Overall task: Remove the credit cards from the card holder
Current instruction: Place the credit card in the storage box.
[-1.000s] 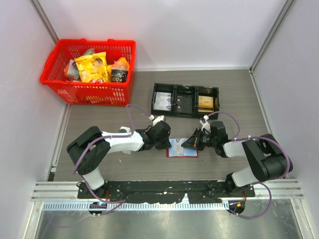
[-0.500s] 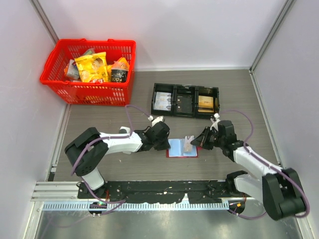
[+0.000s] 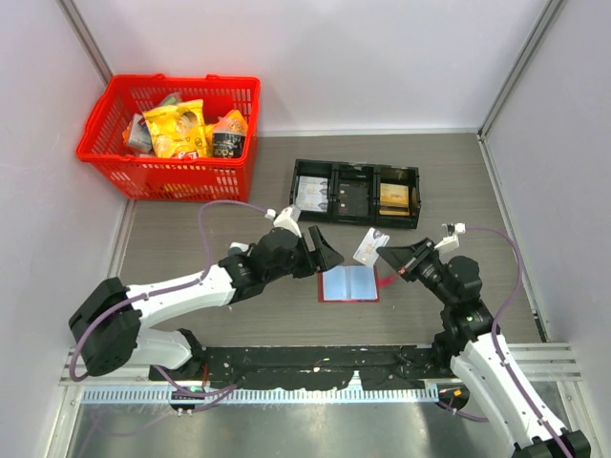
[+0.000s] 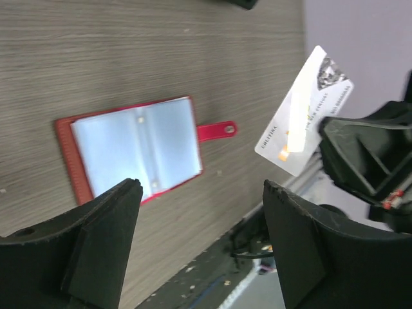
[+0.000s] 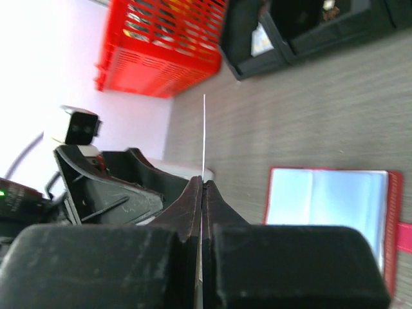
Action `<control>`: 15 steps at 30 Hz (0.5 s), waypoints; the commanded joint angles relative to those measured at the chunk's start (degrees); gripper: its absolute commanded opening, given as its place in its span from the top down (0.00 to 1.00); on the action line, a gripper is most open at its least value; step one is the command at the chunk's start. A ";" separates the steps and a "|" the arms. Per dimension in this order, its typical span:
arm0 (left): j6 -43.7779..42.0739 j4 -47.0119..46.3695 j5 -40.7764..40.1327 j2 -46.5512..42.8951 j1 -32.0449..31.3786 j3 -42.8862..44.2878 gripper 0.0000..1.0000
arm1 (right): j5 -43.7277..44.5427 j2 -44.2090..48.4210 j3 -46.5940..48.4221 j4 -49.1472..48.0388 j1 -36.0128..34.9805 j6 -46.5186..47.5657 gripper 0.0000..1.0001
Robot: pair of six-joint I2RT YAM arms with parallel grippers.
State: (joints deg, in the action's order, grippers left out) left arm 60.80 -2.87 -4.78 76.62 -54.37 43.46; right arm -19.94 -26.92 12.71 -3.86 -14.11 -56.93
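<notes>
The red card holder (image 3: 348,283) lies spread open on the table, its pale blue sleeves up and its red tab (image 4: 215,131) pointing right. My right gripper (image 3: 386,255) is shut on a whitish credit card (image 3: 370,246), which it holds in the air above the holder's right half. That card appears edge-on (image 5: 204,135) in the right wrist view and face-on (image 4: 304,120) in the left wrist view. My left gripper (image 3: 325,254) hangs open and empty just above and left of the card holder (image 4: 132,151), touching nothing.
A black three-compartment tray (image 3: 353,164) with cards and small items in it stands behind the holder. A red basket (image 3: 172,176) of snack packets sits at the back left. White walls close in both sides.
My right gripper drew a card out of the holder and lifted it up and to the right. My left gripper opened and rose off the holder's left edge.
</notes>
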 commanded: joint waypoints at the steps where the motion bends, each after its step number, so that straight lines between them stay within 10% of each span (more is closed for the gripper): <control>1: 4.23 -14.59 3.10 -4.11 -0.21 -3.99 0.18 | 4.29 5.37 -2.34 -10.36 0.05 -10.21 0.99; 15: 14.44 -43.43 7.42 4.41 -4.25 -4.27 0.23 | 5.62 8.20 -4.62 -19.17 -0.48 -18.30 0.99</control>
State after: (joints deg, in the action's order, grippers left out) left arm 72.40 -33.82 2.59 78.70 -57.39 36.86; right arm -15.55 -18.98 8.51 -17.32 -14.17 -72.12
